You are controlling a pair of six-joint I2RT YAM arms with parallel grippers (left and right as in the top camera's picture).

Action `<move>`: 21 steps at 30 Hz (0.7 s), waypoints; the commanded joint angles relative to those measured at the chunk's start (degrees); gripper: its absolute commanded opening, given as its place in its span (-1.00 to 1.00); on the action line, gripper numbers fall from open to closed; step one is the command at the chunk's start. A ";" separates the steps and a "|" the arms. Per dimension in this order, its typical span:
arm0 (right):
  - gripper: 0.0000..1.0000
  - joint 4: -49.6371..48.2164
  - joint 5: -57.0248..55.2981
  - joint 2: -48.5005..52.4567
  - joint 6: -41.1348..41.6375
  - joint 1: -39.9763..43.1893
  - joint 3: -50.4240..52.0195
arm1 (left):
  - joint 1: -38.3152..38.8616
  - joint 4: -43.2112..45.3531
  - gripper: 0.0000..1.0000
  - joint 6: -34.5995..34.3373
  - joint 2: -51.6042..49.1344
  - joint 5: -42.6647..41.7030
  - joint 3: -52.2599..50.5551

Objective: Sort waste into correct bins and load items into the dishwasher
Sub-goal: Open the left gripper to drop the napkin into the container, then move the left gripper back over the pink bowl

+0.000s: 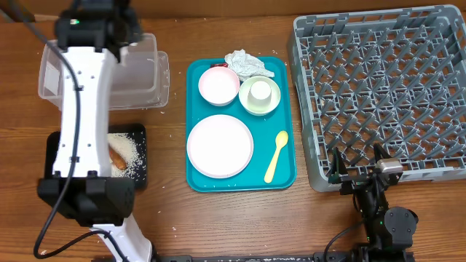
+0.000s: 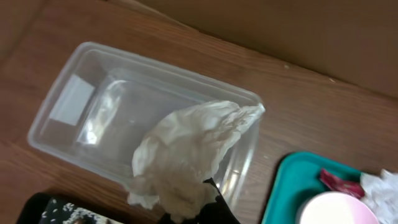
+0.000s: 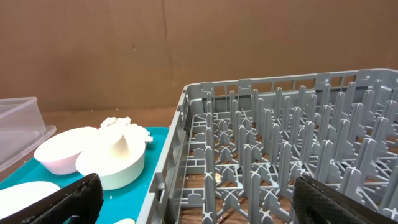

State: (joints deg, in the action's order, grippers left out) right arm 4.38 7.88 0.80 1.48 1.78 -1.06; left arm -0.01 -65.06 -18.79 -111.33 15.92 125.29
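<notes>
table (image 2: 311, 118): left fingers (image 2: 208, 204) pinch napkin (image 2: 186, 155) over tub (image 2: 74, 106)

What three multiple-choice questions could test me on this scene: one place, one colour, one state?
1. Where is the pale yellow plastic spoon? A in a drawer; B on the large teal tray; C on the floor.
2. What colour is the square pegged plastic dish rack? A grey; B red; C yellow.
3. The left claw is: A open, empty; B holding a fork; C shut on a crumpled white paper napkin.
Answers: B, it lies beside the pale round plate; A, plain in the overhead view; C, the napkin is pinched in its fingers.
</notes>
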 commanded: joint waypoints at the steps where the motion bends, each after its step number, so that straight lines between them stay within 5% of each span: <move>1: 1.00 -0.24 -0.55 -0.57 -0.02 0.00 0.59 | -2.62 -0.33 -0.92 -3.48 -3.06 0.57 0.48; 2: 1.00 -0.24 -0.55 -0.57 -0.02 0.00 0.59 | -3.23 -0.33 -0.90 -3.61 -3.80 0.55 0.48; 3: 1.00 -0.24 -0.55 -0.55 -0.02 0.00 0.59 | -3.67 -0.33 -0.57 -3.85 -4.48 0.55 0.48; 5: 1.00 -0.24 -0.55 -0.57 0.00 0.00 0.59 | -4.24 -0.35 0.94 -4.15 -5.62 0.04 0.48; 7: 1.00 -0.24 -0.55 -0.57 0.00 0.00 0.59 | -4.48 -1.09 1.00 -4.04 -6.45 -2.29 0.48; 12: 1.00 -0.24 -0.52 -0.57 -0.02 0.00 0.59 | -4.17 -0.72 0.93 -1.95 -5.90 -14.99 0.50; 16: 1.00 -0.24 -0.55 -0.57 -0.02 0.00 0.59 | -2.21 1.84 0.69 2.19 -5.11 -27.98 0.50; 19: 1.00 -0.24 -0.55 -0.57 0.00 0.00 0.59 | 1.42 2.38 -0.92 4.66 -5.35 -33.97 0.48; 21: 1.00 -0.24 -0.55 -0.57 0.00 0.00 0.59 | 5.16 2.40 -0.92 7.63 -5.75 -33.90 0.44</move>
State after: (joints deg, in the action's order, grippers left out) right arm 4.36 7.90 0.80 1.48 1.78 -1.06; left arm -0.23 -62.85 -16.73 -117.97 -9.80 125.27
